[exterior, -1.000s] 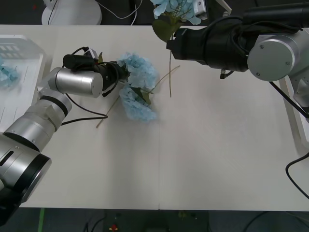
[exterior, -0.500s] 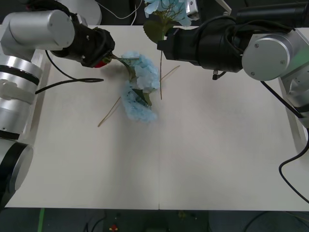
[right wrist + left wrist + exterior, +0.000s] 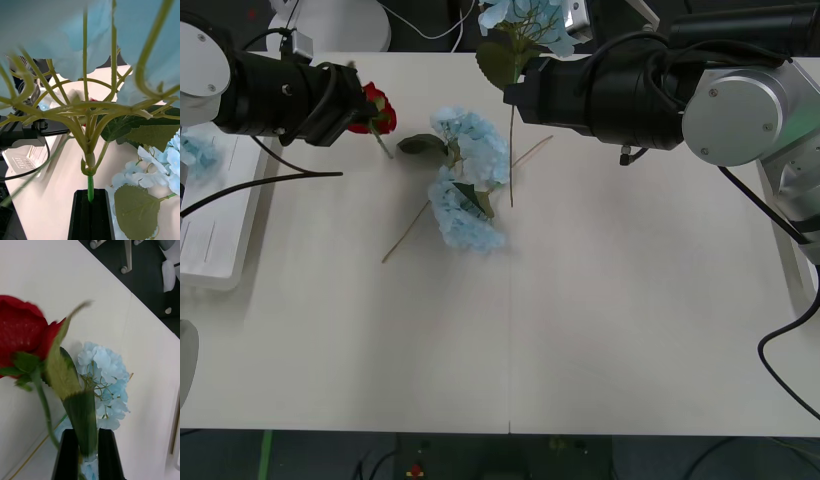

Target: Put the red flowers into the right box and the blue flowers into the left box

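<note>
My left end effector hangs above the far left part of the surface, its black fingers opening slightly to let go of a leaf and the stem of a red flower. The red bloom sits just beyond my fingertips, lifted clear of the surface, with its leaf loose between the two parted pads in my left wrist view.

My right end effector is over the far edge near the middle, fingers clamped on the green stem of a blue flower cluster. That cluster stands raised past the far edge, and the lower part of its thin stem hangs down toward the surface.

Two more blue flowers lie on the surface between my two end effectors, one cluster just nearer the front edge than the other and touching it, dark green leaves among them and pale stems trailing out toward the front left and the far right.

The left box sits at the left edge, with a bit of blue flower showing inside it near its far end. A strip of the right box shows at the right edge, behind my right arm.
</note>
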Robot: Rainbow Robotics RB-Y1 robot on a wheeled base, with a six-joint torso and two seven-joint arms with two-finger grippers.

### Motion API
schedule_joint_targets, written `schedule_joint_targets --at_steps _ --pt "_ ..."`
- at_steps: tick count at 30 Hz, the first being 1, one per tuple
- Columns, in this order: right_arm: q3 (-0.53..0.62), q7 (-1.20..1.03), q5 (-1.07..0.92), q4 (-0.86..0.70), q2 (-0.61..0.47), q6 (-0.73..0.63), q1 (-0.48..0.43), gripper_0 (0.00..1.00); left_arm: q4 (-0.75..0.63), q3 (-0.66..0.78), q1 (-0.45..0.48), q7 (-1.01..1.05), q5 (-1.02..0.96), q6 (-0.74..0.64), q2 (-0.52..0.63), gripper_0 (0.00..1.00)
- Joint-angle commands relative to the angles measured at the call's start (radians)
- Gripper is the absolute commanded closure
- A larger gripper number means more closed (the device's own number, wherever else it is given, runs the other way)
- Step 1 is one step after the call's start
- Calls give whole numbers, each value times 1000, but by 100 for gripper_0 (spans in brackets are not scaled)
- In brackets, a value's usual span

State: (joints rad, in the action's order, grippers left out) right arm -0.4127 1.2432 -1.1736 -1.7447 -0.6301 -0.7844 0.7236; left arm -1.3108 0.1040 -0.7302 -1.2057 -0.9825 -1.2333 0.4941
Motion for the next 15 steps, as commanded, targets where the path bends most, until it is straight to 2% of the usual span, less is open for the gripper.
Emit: schedule_joint_targets --at_steps 1,3,5,6,12,15 --pt "-23 35 -29 -33 -45 10 46 100 -41 17 5 -52 -15 -9 40 30" --pt "-44 33 -38 -26 -73 10 46 100 -39 17 5 -52 -16 -11 40 14" --pt "-72 33 -47 -10 -106 10 43 100 -39 17 5 -54 -16 -12 40 2" --pt "-86 38 -57 2 -122 10 40 100 -39 17 5 -54 -16 -12 40 0" --pt "-120 44 -64 44 -137 14 2 100 -39 17 5 -58 -48 -52 40 0" --pt "-120 48 -55 56 -138 14 -24 100 -39 32 5 -183 -59 -120 41 0"
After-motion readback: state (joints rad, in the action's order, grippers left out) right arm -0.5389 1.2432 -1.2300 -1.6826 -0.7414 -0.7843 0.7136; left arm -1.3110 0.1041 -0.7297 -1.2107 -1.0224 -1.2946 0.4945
